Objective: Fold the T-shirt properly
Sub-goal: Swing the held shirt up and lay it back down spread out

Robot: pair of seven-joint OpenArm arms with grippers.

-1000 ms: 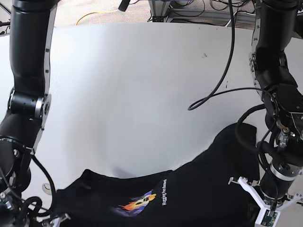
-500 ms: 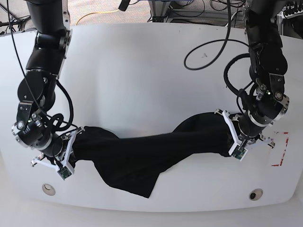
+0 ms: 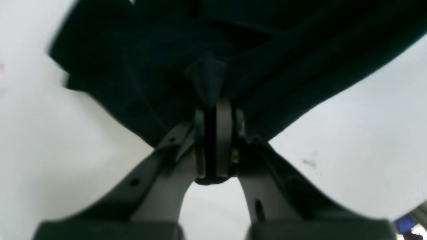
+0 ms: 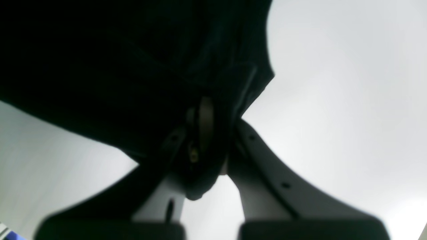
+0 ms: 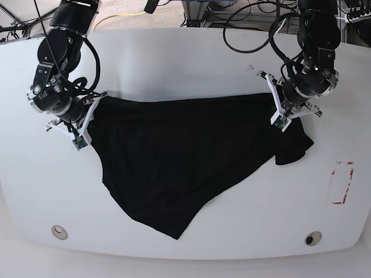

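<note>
The black T-shirt [image 5: 174, 156] is stretched across the white table [image 5: 185, 58]. Its top edge runs taut between my two grippers and the rest tapers to a point near the front edge. Only plain black cloth shows. On the right of the base view, my left gripper [image 5: 275, 105] is shut on the shirt's top right corner, with a bunched flap [image 5: 294, 145] below it. The left wrist view shows that gripper [image 3: 213, 108] pinching a fold of cloth [image 3: 206, 78]. My right gripper [image 5: 93, 116] [image 4: 204, 105] is shut on the top left corner.
A red-marked rectangle [image 5: 342, 182] lies on the table at the right. Two round holes [image 5: 58, 231] [image 5: 313, 238] sit near the front edge. Cables [image 5: 249, 11] hang behind the table's far edge.
Both arms have moved toward the far side with the shirt. The cloth, bunched into a rope between them half a second ago, is now spread wide and taut.
</note>
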